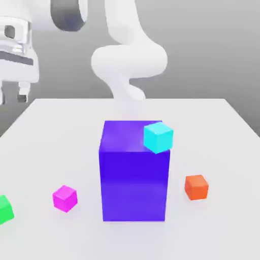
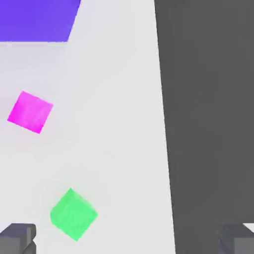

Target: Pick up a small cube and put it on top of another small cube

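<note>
The small cube (image 1: 65, 198), bright magenta and glossy, rests on the white table (image 1: 218, 122) near the front, to the exterior view's left of the tall blue-violet block (image 1: 134, 175). The hand view has the same small cube (image 2: 30, 112) lying on the table (image 2: 124, 124), free of any contact. My gripper (image 1: 11, 95) hangs high above the table's front edge at the exterior view's left, well away from the cube. In the hand view the gripper (image 2: 128, 241) is open, its fingertips (image 2: 18, 236) wide apart with nothing between them.
A green cube (image 1: 5, 209) (image 2: 73, 214) lies at the front edge on the exterior view's left. A cyan cube (image 1: 158, 137) sits on the tall block's top corner. An orange cube (image 1: 196, 187) lies to the block's right. The block (image 2: 37, 20) and the table's edge also appear in the hand view.
</note>
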